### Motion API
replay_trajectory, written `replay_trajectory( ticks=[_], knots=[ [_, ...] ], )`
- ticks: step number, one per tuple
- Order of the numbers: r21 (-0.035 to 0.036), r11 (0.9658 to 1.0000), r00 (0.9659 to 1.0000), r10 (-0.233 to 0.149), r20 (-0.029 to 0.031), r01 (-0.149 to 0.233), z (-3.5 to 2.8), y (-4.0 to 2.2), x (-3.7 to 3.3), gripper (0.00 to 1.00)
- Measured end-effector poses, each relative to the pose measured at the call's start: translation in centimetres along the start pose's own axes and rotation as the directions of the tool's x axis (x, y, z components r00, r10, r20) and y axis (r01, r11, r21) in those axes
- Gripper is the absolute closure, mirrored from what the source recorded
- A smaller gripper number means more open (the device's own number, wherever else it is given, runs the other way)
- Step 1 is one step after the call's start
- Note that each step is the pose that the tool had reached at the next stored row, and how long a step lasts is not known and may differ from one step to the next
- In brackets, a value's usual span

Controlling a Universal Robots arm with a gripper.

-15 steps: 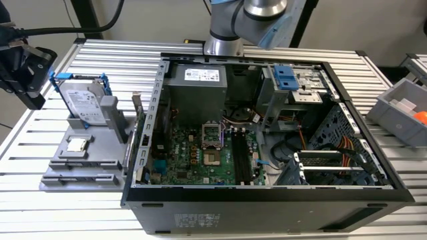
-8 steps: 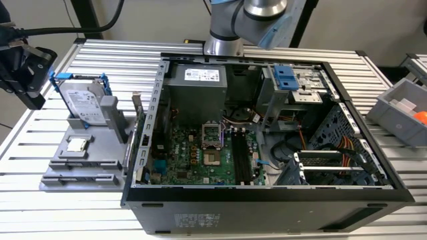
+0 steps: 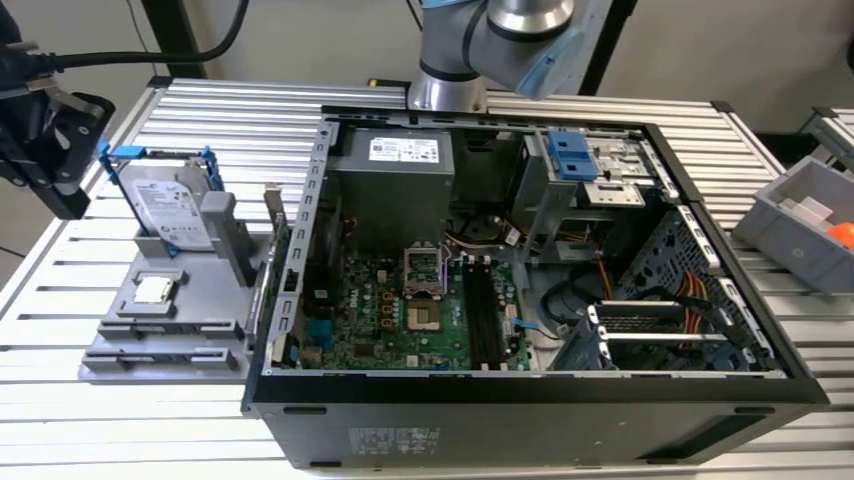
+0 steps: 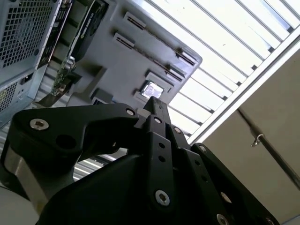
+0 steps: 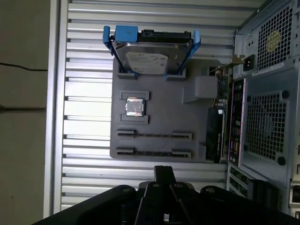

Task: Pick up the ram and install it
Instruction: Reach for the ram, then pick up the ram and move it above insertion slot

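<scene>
My gripper (image 3: 63,190) hangs at the exterior view's far left, above the slatted table beside a grey fixture plate (image 3: 180,335). Its black fingers are pressed together with nothing between them in both wrist views (image 4: 153,108) (image 5: 164,171). Two long narrow holders (image 5: 153,135) on the plate lie nearest the fingertips in the first wrist view, each showing just a thin dark line. The ram is hidden or out of view. In the open computer case, the long black motherboard slots (image 3: 482,312) run beside the processor socket (image 3: 424,268).
A silver hard drive in a blue frame (image 5: 148,58) stands at the plate's far end, with a small square chip (image 5: 135,106) in front of it. A black card (image 5: 214,136) stands between plate and case (image 3: 534,390). A grey bin (image 3: 807,225) sits at the exterior view's right.
</scene>
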State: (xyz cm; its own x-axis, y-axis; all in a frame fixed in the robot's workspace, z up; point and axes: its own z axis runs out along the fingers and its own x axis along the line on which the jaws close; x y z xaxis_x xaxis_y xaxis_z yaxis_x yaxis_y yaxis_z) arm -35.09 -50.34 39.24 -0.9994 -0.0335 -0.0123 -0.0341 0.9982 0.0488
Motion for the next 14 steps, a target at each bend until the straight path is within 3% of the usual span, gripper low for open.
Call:
replay_trajectory(
  ticks=[7, 14],
  knots=[
    [-0.0007, 0.9984, 0.9984, -0.056, -0.0027, 0.056, 0.00, 0.00, 0.00, 1.00],
    [-0.0014, 0.9947, 0.9947, -0.103, -0.0050, 0.103, 0.00, 0.00, 0.00, 1.00]
  ],
)
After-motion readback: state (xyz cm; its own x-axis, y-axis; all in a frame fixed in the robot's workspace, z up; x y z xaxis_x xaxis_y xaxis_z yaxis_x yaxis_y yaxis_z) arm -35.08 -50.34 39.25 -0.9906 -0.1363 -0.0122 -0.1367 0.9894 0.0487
